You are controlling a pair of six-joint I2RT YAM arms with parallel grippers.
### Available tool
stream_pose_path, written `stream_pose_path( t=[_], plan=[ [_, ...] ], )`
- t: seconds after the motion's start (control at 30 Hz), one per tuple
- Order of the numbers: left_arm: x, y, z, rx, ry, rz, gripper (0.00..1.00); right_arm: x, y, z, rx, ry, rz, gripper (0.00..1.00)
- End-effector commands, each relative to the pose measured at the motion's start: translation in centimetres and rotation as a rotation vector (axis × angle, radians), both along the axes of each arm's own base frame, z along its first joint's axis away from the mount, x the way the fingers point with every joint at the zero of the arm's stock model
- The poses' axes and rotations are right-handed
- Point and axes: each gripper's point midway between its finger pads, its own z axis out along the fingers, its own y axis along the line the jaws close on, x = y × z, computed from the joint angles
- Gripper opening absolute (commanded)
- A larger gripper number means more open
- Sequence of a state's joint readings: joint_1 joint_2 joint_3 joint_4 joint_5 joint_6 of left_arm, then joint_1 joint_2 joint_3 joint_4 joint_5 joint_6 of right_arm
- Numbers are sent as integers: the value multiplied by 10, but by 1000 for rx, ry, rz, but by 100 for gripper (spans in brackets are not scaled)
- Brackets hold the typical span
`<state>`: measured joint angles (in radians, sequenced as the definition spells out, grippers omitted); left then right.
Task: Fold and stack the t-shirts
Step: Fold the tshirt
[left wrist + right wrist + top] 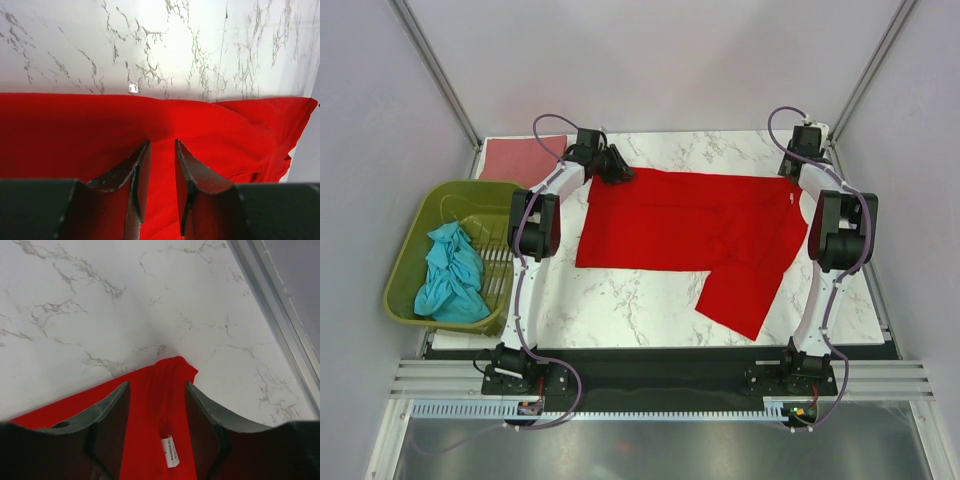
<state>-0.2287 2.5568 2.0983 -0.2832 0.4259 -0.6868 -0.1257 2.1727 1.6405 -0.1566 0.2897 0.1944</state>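
While outspread, red t-shirt (labelled).

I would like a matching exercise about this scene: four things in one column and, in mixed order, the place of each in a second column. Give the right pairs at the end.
Things
1. red t-shirt
2. teal t-shirt
3. pink t-shirt
4. basket

Places
A. bunched inside the basket
B. lying flat at the far left corner of the table
C. at the table's left side
D. spread across the middle of the table

Pairs: 1-D, 2-A, 3-B, 4-C
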Motion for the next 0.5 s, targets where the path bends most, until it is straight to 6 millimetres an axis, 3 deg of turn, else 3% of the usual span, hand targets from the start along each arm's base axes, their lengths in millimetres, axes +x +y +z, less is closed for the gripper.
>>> stream_pose_path(
  t=[0.0, 0.27, 0.37, 0.47],
  plan=[
    [-23, 27, -36, 106, 120, 23, 35, -13, -26, 2, -148, 89, -93, 55],
    [-23, 27, -37, 105, 124, 30, 35, 1, -8, -11, -61, 75, -20, 55],
    [-24, 27, -37, 106, 127, 27, 35, -7, -18, -17, -96, 116, -67, 52],
    [-25, 29, -37, 110, 126, 29, 35, -17, -33, -15, -143, 131, -132, 41]
  ],
)
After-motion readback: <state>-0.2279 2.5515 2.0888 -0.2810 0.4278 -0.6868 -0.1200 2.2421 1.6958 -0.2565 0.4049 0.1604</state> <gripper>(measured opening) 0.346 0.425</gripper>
